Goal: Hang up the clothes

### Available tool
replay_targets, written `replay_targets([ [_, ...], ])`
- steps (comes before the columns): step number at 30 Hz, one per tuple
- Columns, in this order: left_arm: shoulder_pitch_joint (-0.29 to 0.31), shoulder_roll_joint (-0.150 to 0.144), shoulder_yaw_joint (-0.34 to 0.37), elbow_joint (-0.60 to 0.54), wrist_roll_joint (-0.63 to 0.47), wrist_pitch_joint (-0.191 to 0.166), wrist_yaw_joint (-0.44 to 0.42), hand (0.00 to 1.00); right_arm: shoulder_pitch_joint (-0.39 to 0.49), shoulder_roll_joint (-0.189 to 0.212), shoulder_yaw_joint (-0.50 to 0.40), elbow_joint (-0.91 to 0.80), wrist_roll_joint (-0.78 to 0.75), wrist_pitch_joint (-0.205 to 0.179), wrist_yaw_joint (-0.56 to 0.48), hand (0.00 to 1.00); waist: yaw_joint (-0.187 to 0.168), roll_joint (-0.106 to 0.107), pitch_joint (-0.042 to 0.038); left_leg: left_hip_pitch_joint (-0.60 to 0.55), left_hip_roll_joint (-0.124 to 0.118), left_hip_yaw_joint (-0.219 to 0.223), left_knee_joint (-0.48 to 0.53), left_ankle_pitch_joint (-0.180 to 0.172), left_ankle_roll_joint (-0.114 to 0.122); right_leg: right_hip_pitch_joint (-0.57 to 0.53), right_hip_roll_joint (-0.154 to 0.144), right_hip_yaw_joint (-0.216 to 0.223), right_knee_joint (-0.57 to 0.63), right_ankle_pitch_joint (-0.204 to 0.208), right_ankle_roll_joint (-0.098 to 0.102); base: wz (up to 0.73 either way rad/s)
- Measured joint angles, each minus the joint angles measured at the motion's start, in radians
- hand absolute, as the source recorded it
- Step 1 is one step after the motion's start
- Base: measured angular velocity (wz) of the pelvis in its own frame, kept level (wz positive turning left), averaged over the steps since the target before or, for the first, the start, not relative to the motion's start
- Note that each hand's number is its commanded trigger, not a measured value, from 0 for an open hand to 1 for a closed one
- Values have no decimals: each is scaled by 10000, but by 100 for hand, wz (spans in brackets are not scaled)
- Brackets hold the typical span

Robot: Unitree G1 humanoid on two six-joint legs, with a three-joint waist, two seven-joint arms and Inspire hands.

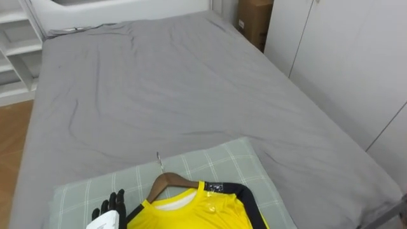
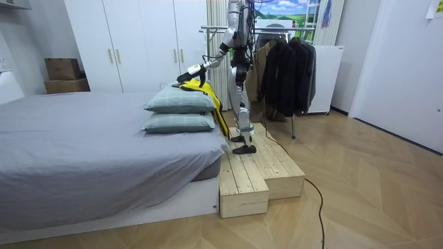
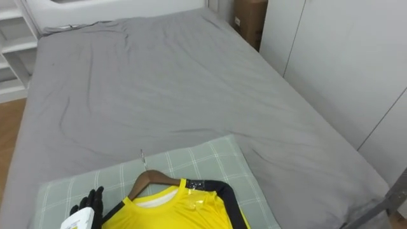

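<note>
Shirt on hanger, lying on a pillow.
We see it just right of the left hand, fingers straight and empty.

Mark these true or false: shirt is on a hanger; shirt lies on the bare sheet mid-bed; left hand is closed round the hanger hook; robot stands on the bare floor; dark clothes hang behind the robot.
1. The yellow shirt is on a wooden hanger. True.
2. The shirt lies on the bare sheet mid-bed. False: it lies on the checked pillow.
3. The left hand is closed round the hanger hook. False: its fingers are straight, beside the shirt's shoulder, away from the hook.
4. The robot stands on the bare floor. False: it stands on a wooden platform beside the bed.
5. Dark clothes hang on a rack behind the robot. True.
</note>
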Motion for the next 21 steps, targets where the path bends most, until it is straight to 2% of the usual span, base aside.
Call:
replay_targets([
  [7, -129, -4, 24, 354, -14, -2, -39, 0, -169, 17, 21, 165, 8, 0, -172, 0, 12, -45, 31, -23, -12, 6, 2, -1, -1, -12, 14, -8, -6, 4, -7, 0],
  [11, -378, -11, 61, 610, 5, -13, -39, 0, -199, 33, 304, 178, 128, -1, -268, 0, 33, -171, 74, -260, -11, 8, 51, 1, -4, -200, 17, -21, -2, 6, -15, 2],
  [16, -807, -8, 139, 992, 26, -5, -43, 0, -456, 53, 479, 168, 134, -8, -429, 0, 45, -251, 37, -708, -1, 6, 251, 1, -4, -644, 3, -47, 212, 10, -19, 1],
  [21, -999, -15, 142, 1088, 24, -87, -41, 0, -819, 64, 725, 43, 918, -287, -757, 0, 85, -342, 70, -771, 12, 47, 236, 3, -7, -752, 17, -30, 242, 12, -20, -1],
])
